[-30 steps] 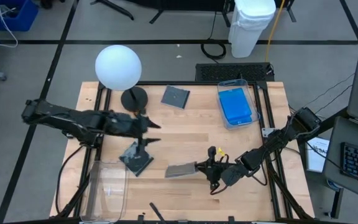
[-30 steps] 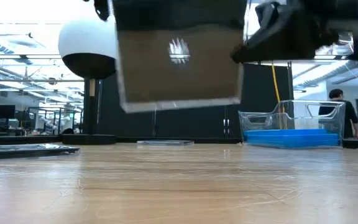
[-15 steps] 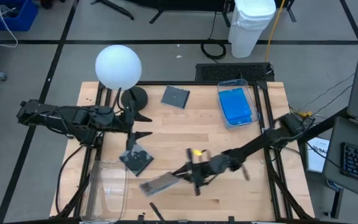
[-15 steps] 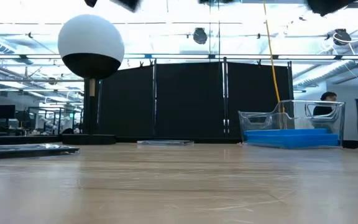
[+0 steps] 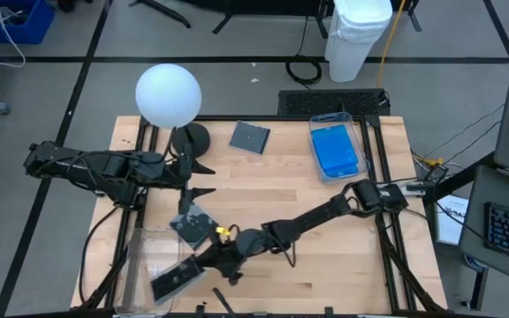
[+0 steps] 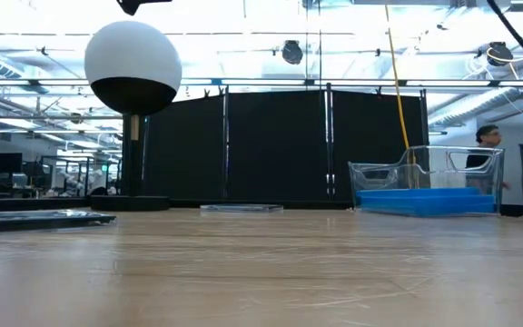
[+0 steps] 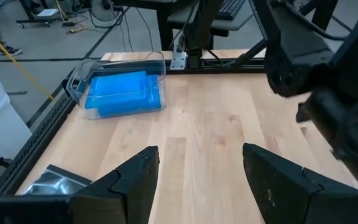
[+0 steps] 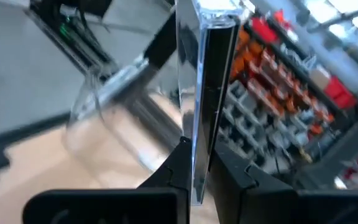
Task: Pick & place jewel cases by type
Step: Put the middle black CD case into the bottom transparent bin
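Dark grey and edged in clear plastic, a jewel case (image 5: pixel 173 281) is pinched between the closed fingers of the right gripper (image 5: pixel 203 265), which reaches across the table on a long, outstretched arm to hold it over the clear plastic bin (image 5: pixel 140 265) at the front left corner. In the right wrist view the case (image 8: pixel 205 81) stands on edge, rising straight up out of the narrow grip, with the bin's transparent wall behind it. A second dark grey case (image 5: pixel 193 227) lies flat on the wooden table (image 5: pixel 272 190) just beside that bin, directly under the left gripper (image 5: pixel 200 178), whose fingers (image 7: pixel 129 180) are spread wide with nothing between them. A third dark case (image 5: pixel 249 137) rests near the back edge of the table, close to the black base of the white globe lamp (image 5: pixel 168 94). The bright blue cases (image 5: pixel 336 150) are stacked inside the other clear bin (image 5: pixel 353 132) at the back right, well apart from both grippers. In the low view a person (image 6: pixel 490 145) shows in the room behind that bin.
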You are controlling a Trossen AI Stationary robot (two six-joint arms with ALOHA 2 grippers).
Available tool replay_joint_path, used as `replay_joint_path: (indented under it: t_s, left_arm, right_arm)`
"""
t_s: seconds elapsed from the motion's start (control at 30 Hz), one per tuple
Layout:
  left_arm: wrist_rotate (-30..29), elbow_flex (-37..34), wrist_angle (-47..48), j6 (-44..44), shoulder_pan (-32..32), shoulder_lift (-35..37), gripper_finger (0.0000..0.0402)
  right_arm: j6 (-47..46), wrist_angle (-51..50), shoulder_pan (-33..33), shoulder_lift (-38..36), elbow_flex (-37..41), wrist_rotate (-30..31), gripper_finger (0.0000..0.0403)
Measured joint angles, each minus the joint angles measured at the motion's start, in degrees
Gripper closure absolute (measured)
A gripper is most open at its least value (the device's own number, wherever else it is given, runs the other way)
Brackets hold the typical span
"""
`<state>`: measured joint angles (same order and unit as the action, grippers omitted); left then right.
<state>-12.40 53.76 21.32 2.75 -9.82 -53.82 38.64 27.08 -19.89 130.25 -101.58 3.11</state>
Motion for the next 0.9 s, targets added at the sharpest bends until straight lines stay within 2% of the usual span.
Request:
replay_joint_path:
  t_s: [0.13,0.33,0.63,0.9]
  left_arm:
    - [0.10,0.00,0.01,0.21,-0.02,0.21,0.0165]
    - [0.38,-0.04,-0.19,0.42,-0.10,1.14,0.0165]
    - [0.31,-0.04,-0.01,0.56,-0.05,2.58,0.0165]
    - [-1.25,-0.04,-0.11,0.54,0.17,2.58,0.0165]
  right_arm:
    - [-2.24,0.57,2.17,5.11,-5.70,-5.02,0.0377]
    - [-2.77,1.02,4.81,13.70,-13.63,-6.16,0.0377]
    - [-3.46,5.19,6.42,15.30,-16.07,-6.16,0.0377]
    - [-4.82,1.66,7.34,15.22,-15.63,-6.41,0.0377]
